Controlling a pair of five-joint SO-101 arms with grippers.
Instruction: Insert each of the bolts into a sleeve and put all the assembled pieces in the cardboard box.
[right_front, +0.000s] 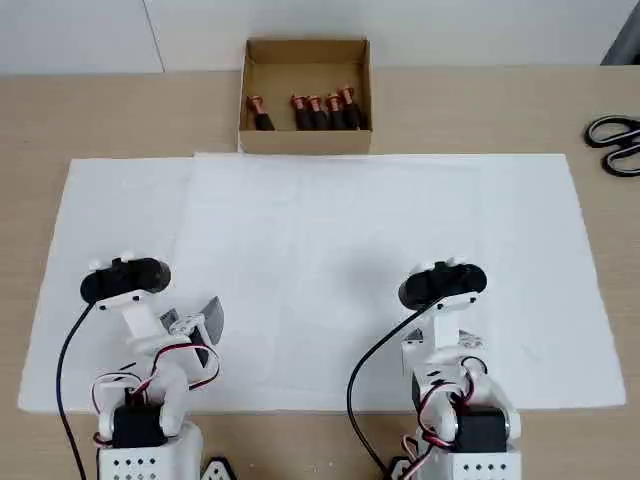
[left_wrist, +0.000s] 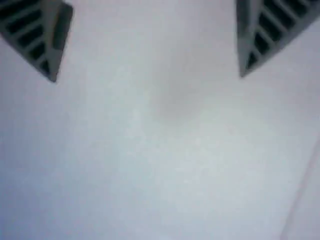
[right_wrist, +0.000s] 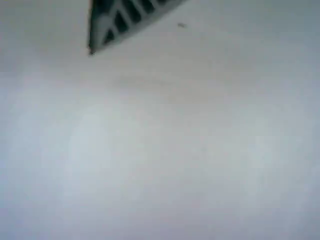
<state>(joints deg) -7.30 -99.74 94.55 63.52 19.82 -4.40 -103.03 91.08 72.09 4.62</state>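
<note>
The cardboard box (right_front: 305, 140) stands at the far middle of the table. Several assembled pieces lie inside, each a copper-coloured bolt in a black sleeve: one (right_front: 260, 112) on the left by itself, the others (right_front: 325, 110) in a row on the right. My left gripper (right_front: 185, 325) rests low at the near left, open and holding nothing. Over bare white paper, the left gripper (left_wrist: 148, 77) has its fingertips (left_wrist: 50, 60) wide apart. My right gripper (right_front: 440, 330) is folded under its arm at the near right, just above the paper.
A large white paper sheet (right_front: 320, 250) covers the middle of the wooden table (right_front: 120, 110). Black scissors (right_front: 615, 143) lie at the far right edge. Black cables run from both arm bases at the front edge.
</note>
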